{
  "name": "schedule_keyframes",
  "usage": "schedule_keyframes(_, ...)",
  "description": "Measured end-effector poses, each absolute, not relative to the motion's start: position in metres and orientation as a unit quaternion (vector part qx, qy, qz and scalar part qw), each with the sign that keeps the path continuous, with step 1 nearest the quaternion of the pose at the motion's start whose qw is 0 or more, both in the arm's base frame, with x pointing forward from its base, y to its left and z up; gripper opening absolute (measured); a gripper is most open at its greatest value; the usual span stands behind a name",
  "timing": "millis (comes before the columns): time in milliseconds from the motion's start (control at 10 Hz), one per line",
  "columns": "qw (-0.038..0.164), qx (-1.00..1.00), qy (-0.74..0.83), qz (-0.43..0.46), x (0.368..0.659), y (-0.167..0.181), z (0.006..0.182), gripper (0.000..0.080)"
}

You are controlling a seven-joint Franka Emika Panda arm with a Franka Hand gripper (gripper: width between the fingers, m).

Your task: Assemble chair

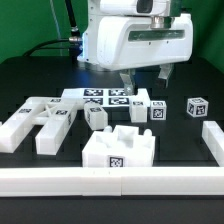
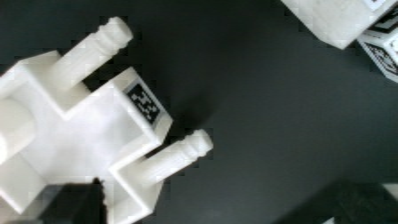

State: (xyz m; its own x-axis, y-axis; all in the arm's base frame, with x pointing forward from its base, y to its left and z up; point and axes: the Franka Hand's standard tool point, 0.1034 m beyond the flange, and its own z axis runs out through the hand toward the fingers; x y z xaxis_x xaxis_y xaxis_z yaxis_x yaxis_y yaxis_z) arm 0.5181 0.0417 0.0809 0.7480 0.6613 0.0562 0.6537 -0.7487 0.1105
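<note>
The chair lies as loose white parts on the black table. A blocky seat piece [image 1: 118, 150] sits at the front, a large pronged piece [image 1: 35, 125] on the exterior view's left, and small tagged blocks [image 1: 137, 108] [image 1: 158, 110] [image 1: 197, 106] stand in a row behind. My gripper [image 1: 145, 80] hangs open above the back of the table, holding nothing. In the wrist view a white part with two pegs and a tag [image 2: 80, 110] lies below, beside one dark finger [image 2: 71, 195]. My gripper [image 2: 214, 205] has a corner of that white part and bare table between its fingers. Another tagged part [image 2: 347, 25] shows at the corner.
The marker board [image 1: 105, 97] lies flat under the arm. A long white rail [image 1: 110, 182] borders the front and another rail [image 1: 212, 140] runs along the exterior view's right. A small tagged block [image 1: 97, 117] stands near the middle.
</note>
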Motion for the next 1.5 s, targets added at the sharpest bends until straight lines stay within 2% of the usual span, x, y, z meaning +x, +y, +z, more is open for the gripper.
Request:
schedule_keyframes(400,0.041,0.934,0.351,0.045,0.518,0.042,0.08,0.0649)
schedule_keyframes(500,0.038,0.938,0.342,0.039,0.517,0.04,0.079,0.0649)
schedule_keyframes(600,0.022,0.955,0.297,0.01,0.518,0.032,0.078,0.0649)
schedule_keyframes(700,0.014,0.96,0.279,0.004,0.529,0.029,0.078,0.0649)
schedule_keyframes(900,0.013,0.958,0.286,0.015,0.552,0.016,0.074,0.0649)
schedule_keyframes(1400,0.011,0.962,0.274,0.01,0.549,0.017,0.072,0.0649)
schedule_keyframes(1500,0.0,0.978,0.209,-0.01,0.553,0.015,0.074,0.0649)
